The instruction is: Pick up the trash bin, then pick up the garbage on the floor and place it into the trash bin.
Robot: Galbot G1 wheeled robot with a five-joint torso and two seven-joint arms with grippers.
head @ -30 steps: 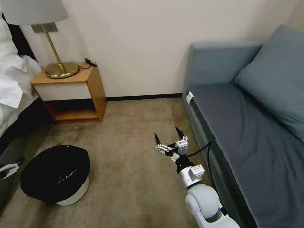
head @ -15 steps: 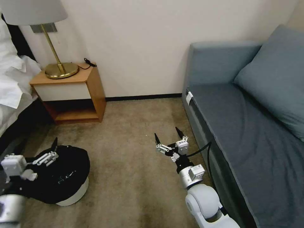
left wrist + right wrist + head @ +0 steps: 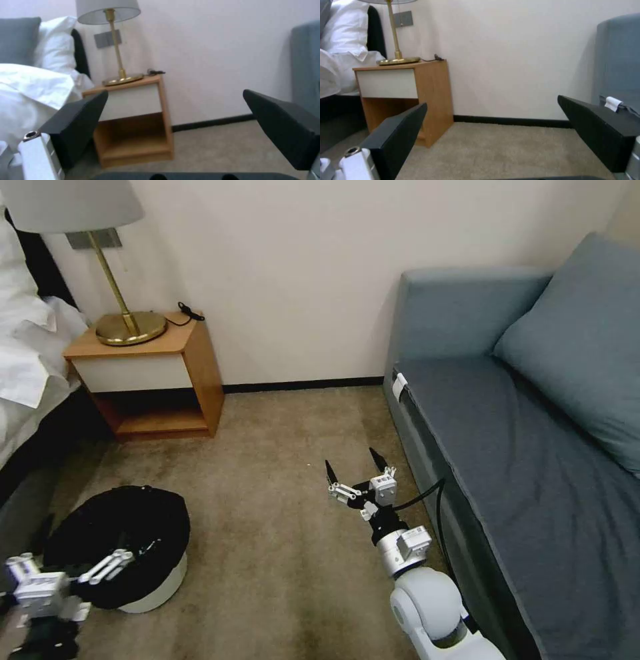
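The trash bin [image 3: 160,583], low and white with a black bag folded over its rim, stands on the carpet at the lower left of the head view. My left gripper [image 3: 83,547] is open at the bin's near-left rim, one finger [image 3: 107,567] reaching over the black bag. In the left wrist view the left gripper [image 3: 175,93] has both jaws spread wide, with the nightstand in view between them. My right gripper [image 3: 352,463] hangs open over bare carpet beside the sofa, holding nothing, as the right wrist view also shows for the right gripper [image 3: 491,101]. The garbage is out of view.
A wooden nightstand [image 3: 160,373] with a brass lamp [image 3: 127,323] stands against the far wall. A bed with white linen [image 3: 27,360] runs along the left. A grey-blue sofa [image 3: 520,460] lines the right side. Open carpet [image 3: 267,513] lies between bin and sofa.
My left gripper came in from the left edge, reached over the bin's far-left rim, then dropped back toward me to the near-left rim. The right arm has not moved.
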